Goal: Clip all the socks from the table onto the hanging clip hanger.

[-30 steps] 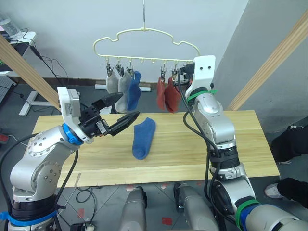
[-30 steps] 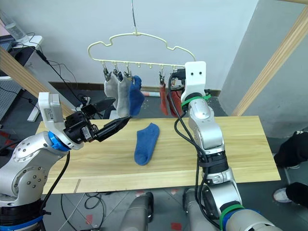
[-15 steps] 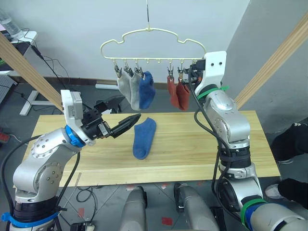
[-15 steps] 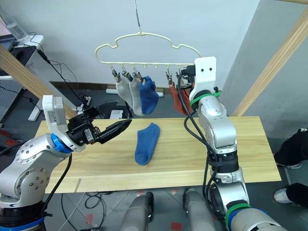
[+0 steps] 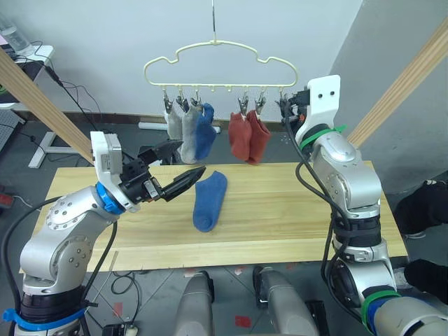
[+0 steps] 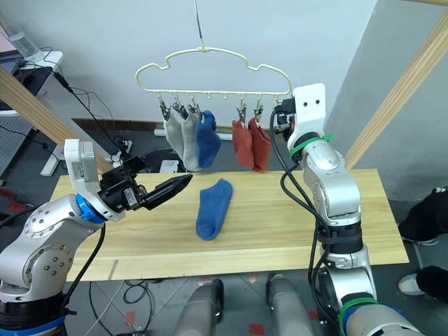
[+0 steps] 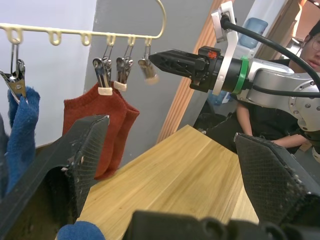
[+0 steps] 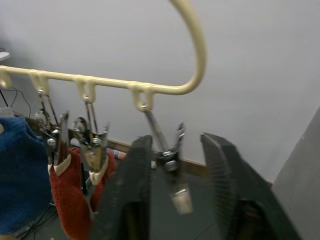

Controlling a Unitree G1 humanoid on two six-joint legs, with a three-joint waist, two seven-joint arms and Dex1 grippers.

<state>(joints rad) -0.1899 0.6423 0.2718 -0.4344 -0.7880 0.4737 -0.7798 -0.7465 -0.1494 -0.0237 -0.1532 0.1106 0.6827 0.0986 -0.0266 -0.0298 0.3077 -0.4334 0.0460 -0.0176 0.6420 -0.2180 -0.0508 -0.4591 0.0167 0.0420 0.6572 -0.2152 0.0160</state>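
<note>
One bright blue knit sock (image 5: pixel 209 200) lies on the light wooden bench (image 5: pixel 294 210). Five socks hang from the pale yellow wavy clip hanger (image 5: pixel 218 56). Left gripper (image 5: pixel 183 165) open nearby; right gripper (image 8: pixel 172 165) released around the end clip (image 8: pixel 167 150).

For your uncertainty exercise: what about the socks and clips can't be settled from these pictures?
- The right gripper straddles the end clip; whether its fingers touch it is blurred in the right wrist view.
- Grey socks: the blue hung sock overlaps them in the left eye view.
- The left gripper's finger hides part of the red socks.
</note>
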